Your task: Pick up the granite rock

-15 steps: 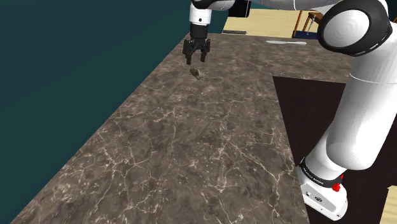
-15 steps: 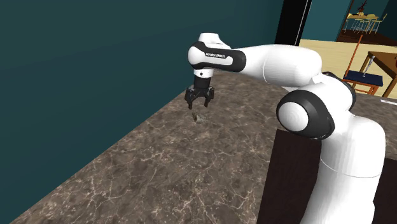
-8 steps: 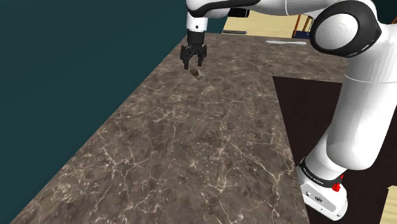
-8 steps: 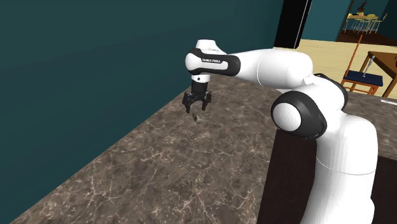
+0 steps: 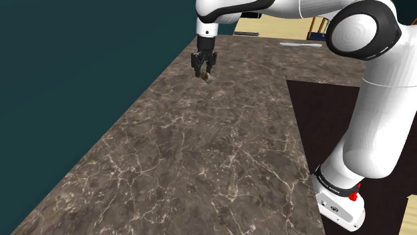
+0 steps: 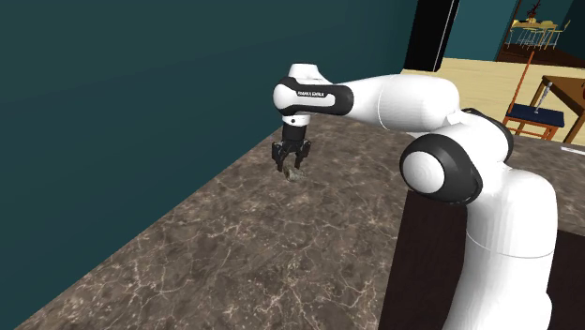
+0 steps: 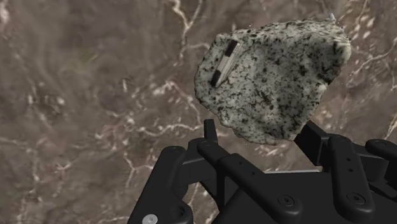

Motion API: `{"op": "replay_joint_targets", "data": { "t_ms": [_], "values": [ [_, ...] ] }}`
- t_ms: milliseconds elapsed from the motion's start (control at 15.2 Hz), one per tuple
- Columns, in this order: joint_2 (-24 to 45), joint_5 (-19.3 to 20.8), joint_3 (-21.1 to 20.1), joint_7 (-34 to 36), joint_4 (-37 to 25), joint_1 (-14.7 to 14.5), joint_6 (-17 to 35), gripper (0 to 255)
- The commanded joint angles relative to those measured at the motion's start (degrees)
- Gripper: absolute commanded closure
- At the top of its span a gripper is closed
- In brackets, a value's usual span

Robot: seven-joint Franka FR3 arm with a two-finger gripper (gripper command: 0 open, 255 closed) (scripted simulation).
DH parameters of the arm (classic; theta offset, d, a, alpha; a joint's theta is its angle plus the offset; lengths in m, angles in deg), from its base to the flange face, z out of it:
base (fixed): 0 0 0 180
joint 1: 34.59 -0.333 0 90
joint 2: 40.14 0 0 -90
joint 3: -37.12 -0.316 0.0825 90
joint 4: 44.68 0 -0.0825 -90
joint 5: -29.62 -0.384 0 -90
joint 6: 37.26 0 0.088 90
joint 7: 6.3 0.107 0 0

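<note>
I am clasping with my black gripper (image 5: pixel 203 71) the lumpy, pale grey, black-speckled granite rock (image 7: pixel 273 83) over the brown veined countertop (image 7: pixel 95 95).

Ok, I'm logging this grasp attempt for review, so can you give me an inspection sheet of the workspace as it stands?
Surface: dark brown veined stone counter.
Job's things: speckled grey rock, on the counter near the wall.
Clutter: long white object on the far part of the counter.
Grippers: black gripper shut on the rock, clasping two sides.
Cables: nothing seen.
Surroundings: teal wall, dark stand, light wood floor and a blue-seated chair beyond.
</note>
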Motion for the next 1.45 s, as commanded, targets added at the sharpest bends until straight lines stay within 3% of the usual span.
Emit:
{"op": "replay_joint_targets", "data": {
  "t_ms": [0, 264, 1386],
  "values": [
    [0.02, 0.00, 0.00, -0.01, 0.02, 0.00, -0.01, 255],
    [0.07, 0.00, -0.01, 0.01, 0.00, -0.02, 0.02, 255],
    [1.78, 0.22, -0.01, 2.00, -14.15, 0.26, -12.26, 255]
  ]
}}
